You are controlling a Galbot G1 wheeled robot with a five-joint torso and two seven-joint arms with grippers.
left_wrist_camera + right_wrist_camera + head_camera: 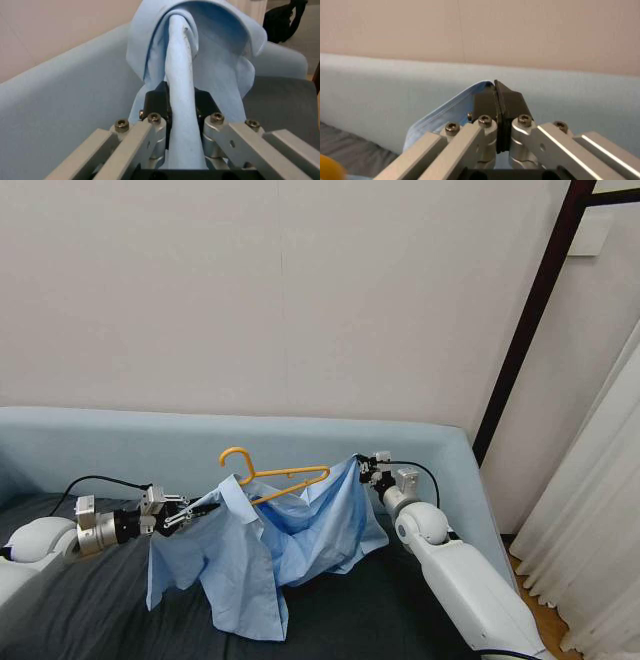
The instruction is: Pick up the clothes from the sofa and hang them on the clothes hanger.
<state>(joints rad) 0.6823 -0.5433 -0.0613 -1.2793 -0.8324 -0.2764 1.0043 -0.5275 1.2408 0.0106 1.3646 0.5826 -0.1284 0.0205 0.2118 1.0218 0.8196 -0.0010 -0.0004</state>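
A light blue shirt (270, 545) hangs spread between my two grippers above the sofa seat (90, 610). An orange clothes hanger (272, 478) rests in the shirt's collar area, its hook pointing up and left. My left gripper (188, 513) is shut on the shirt's left edge; in the left wrist view the fabric (187, 93) runs between the pads (155, 101). My right gripper (362, 466) is shut on the shirt's right top corner, where a thin blue fold (447, 112) leaves the closed pads (485, 103).
The sofa's pale blue backrest (120, 445) runs behind the shirt, against a plain wall. A dark door frame (525, 320) and white curtain (600, 520) stand at the right. The sofa's right arm (478, 510) lies beside my right arm.
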